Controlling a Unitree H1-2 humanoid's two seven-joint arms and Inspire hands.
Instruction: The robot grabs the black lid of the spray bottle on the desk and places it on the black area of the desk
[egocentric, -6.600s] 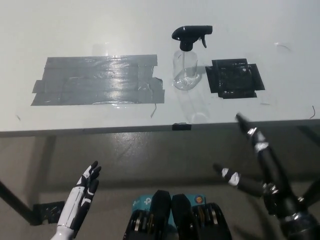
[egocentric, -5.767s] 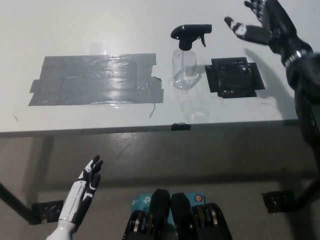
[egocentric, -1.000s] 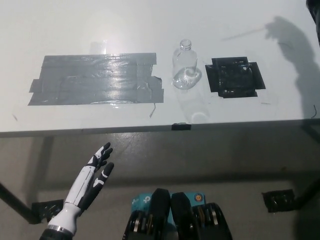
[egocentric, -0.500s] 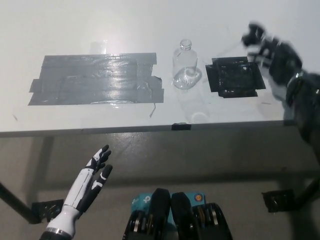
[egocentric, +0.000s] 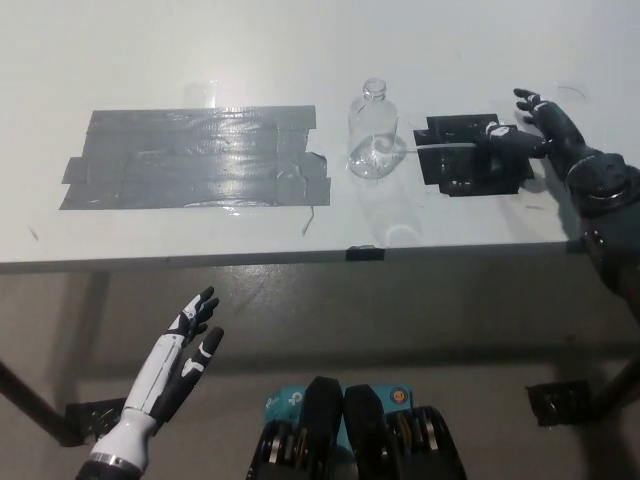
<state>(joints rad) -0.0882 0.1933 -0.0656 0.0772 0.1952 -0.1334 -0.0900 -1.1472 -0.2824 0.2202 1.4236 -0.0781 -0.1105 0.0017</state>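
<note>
Clear bottles (egocentric: 374, 132): I count one, uncapped.
Black patches (egocentric: 459, 177): one.
Right hand (egocentric: 532, 131): holding black lid (egocentric: 497, 141).
Left hand (egocentric: 178, 353): fingers apart.

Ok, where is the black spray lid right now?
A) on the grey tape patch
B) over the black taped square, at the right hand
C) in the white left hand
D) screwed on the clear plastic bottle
B: the clear plastic bottle stands open-necked, and the black spray lid with its thin tube lies over the black taped square at the black right hand.
</note>
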